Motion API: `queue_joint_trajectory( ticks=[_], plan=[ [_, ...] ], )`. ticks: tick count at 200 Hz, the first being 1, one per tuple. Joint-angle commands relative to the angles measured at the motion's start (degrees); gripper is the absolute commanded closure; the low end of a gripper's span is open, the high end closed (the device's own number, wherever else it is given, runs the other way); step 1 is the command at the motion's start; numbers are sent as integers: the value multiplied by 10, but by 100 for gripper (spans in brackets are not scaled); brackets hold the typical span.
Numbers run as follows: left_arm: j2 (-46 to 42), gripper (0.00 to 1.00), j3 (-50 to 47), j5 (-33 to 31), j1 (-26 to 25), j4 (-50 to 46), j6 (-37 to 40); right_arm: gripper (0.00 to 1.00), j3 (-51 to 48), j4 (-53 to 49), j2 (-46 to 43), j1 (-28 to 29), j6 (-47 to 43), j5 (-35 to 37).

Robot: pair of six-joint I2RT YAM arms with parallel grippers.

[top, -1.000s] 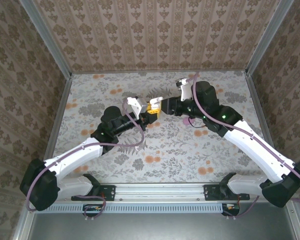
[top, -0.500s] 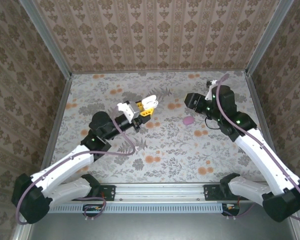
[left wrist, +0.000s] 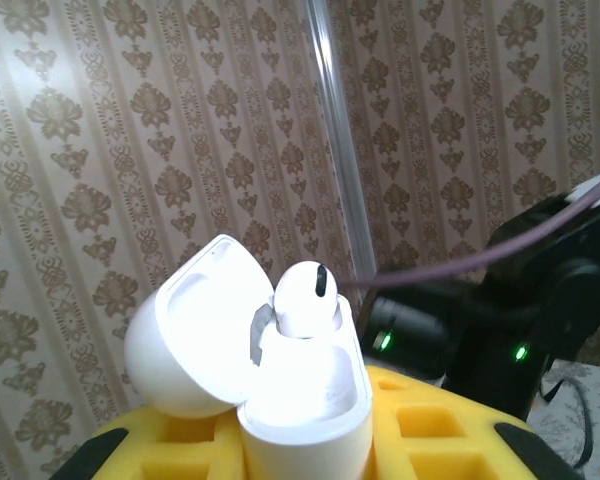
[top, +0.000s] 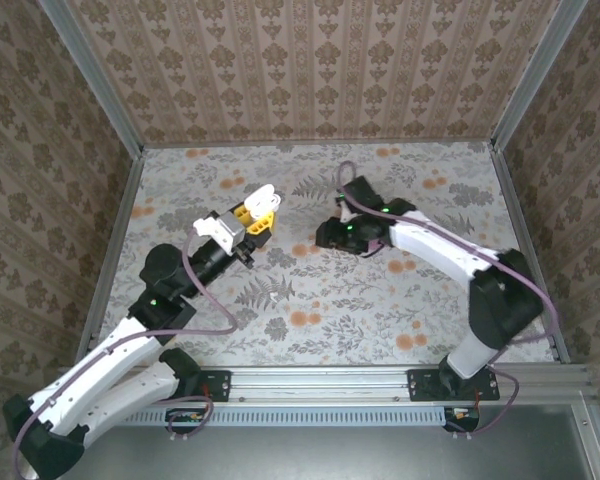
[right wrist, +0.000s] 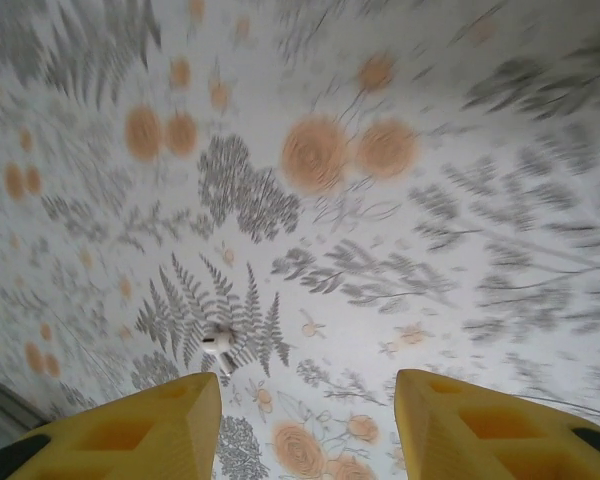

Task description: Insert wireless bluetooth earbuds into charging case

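Charging case (left wrist: pixel 305 430), lid open, holds one earbud (left wrist: pixel 305 298).

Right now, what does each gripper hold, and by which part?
The left gripper holds the open case by its lower body; the lid is free. The right gripper is open and holds nothing; an earbud lies on the table.

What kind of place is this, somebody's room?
Probably a robot test booth, not a home: wallpaper-print walls in a metal frame, left arm and right arm bolted to a rail by a floral table.
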Motion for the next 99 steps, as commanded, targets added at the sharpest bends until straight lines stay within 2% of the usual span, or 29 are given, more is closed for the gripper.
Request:
queue_joint_trajectory(
  ticks=[1, 46, 99],
  plan=[
    [-30, 75, 12, -23, -1, -23, 4, 49, 55, -62, 67, 37, -10, -3],
    [-69, 75, 26, -29, -1, -55, 13, 49, 178, -131, 196, 115, -66, 21],
    [-77, 75, 31, -25, 0, -54, 13, 50, 271, -190, 275, 160, -108, 39]
  ],
)
